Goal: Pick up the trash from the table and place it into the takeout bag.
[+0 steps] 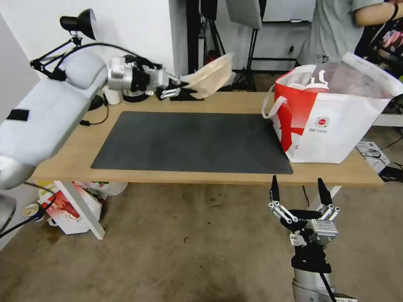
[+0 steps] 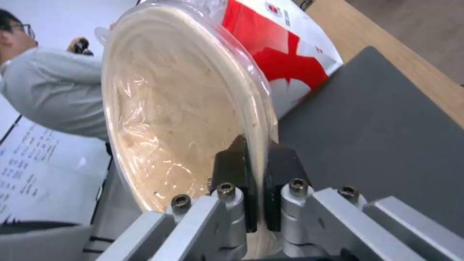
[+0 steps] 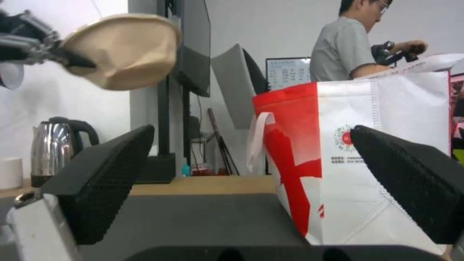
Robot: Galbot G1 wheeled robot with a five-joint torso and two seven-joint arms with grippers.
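Note:
My left gripper [image 1: 181, 85] is shut on the rim of the shallow beige dish [image 1: 212, 76], one piece of the trash, and holds it tilted in the air above the back of the table [image 1: 226, 100]. Up close, its black pads [image 2: 235, 170] pinch the dish [image 2: 179, 108] rim, which is covered in clear film. The dish [image 3: 123, 49] hangs high, left of the takeout bag [image 3: 377, 152]. That white and red bag [image 1: 331, 121] stands open on the table's right end, with a red cup and white lid [image 1: 312, 87] inside. My right gripper [image 1: 299, 191] is held open above table height, in front of the table's front edge.
A dark grey mat [image 1: 189, 142] covers the table's middle. A steel kettle [image 3: 58, 145] and a white cup [image 3: 11, 172] stand at the back left, beside a black desk lamp [image 1: 79, 23]. A smaller red-and-white bag [image 1: 69, 209] sits on the floor under the table's left end.

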